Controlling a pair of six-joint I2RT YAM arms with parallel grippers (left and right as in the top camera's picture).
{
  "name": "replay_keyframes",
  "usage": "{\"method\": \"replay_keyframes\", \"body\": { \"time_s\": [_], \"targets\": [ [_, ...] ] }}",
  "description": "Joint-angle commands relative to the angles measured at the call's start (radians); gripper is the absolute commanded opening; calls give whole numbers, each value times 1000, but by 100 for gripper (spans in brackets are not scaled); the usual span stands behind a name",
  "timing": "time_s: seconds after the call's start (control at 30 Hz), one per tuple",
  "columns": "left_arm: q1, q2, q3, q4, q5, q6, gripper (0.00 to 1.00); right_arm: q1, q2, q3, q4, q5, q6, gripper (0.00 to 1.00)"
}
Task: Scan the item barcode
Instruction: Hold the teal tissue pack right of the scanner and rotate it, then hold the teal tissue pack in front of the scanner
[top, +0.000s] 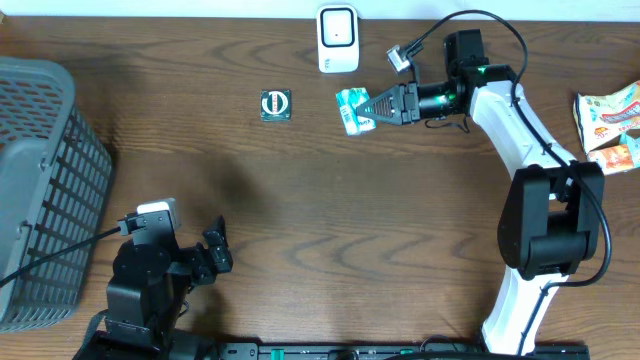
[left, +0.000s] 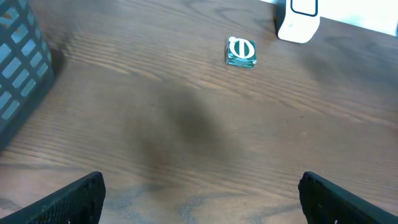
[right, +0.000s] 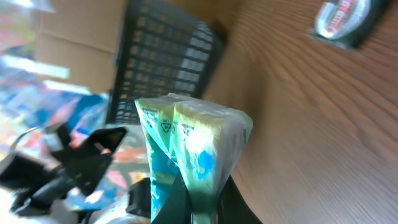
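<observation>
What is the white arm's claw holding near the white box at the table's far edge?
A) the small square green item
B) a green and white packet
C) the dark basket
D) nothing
B: the right gripper is shut on the green and white packet, close to the white scanner.

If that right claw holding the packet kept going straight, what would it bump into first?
Probably the dark basket lying ahead of the right gripper and its packet; height is unclear, so it may pass above.
</observation>
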Motion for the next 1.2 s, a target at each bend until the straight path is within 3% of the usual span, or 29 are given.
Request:
{"method": "replay_keyframes", "body": {
  "time_s": [0.0, 0.23, 0.43, 0.6, 0.7, 0.83, 1.07, 1.17],
  "targets": [
    [0, -2, -1, 2, -13, -5, 98, 30, -13, -3, -29, 232, 81, 1],
    [0, -2, -1, 2, -13, -5, 98, 171, -13, -3, -103, 820, 97, 1],
    [0, -1, -1, 2, -13, -5, 98, 301, -13, -1, -42, 1350, 95, 1],
    [0, -2, -1, 2, -13, -5, 98, 393, -13, -1, 136, 1700, -90, 1],
    [0, -2, -1, 2, -13, -5, 98, 418, -10, -2, 331, 1724, -221, 1],
    [0, -2, -1, 2, -13, -5, 98, 415, -8, 3, 544, 1720, -245, 1],
    [0, -1, -1, 2, -13, -5, 98, 326, 42, 154, 655, 1551, -265, 1],
    [0, -2, -1, 2, -13, -5, 98, 288, 103, 219, 718, 1434, -383, 1]
  ]
}}
